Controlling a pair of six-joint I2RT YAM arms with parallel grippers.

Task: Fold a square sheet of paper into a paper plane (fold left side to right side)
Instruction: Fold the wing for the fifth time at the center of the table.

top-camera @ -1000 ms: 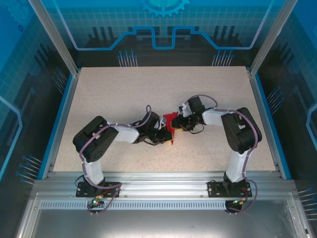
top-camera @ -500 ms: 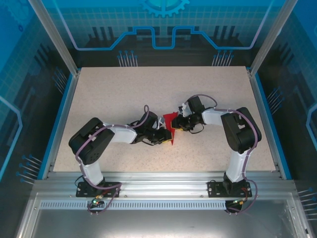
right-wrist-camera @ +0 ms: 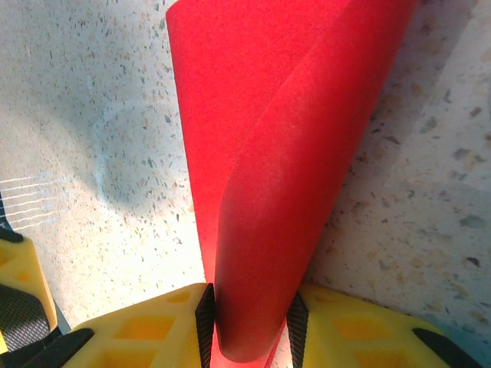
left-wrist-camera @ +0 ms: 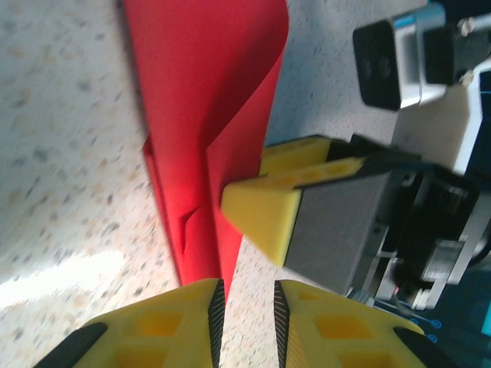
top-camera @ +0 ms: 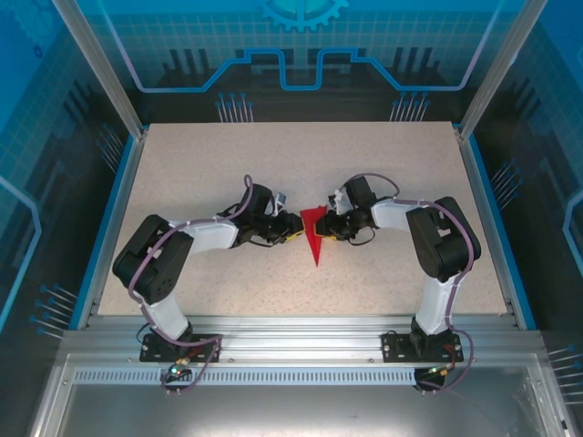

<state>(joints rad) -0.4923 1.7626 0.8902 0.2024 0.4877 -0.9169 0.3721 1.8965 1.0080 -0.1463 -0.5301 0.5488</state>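
The square sheet of paper [top-camera: 315, 235], creased into a slim red triangle, is being kept on the table [top-camera: 392, 173] roughly midway between the two arms. Its long axis is running from far to near in the top view, with its point being directed toward the arms' bases. Its broad far end is being flanked by both grippers. The right gripper [right-wrist-camera: 249, 322] is being held part open around a curled-up layer of the paper, whose rounded bend is lying between the yellow pads. The left gripper [left-wrist-camera: 245, 307] is being held with its jaws a narrow gap apart and only bare table between them, and the paper's left edge is being met just ahead of its fingertips. The paper is thus lying to the right of the left gripper and to the left of the right one. It is being touched by the right arm alone, though the left arm is judged nearer to the left edge. Any left-over-right fold would be turning on that long axis, so the layer is judged to need carrying squarely across it.
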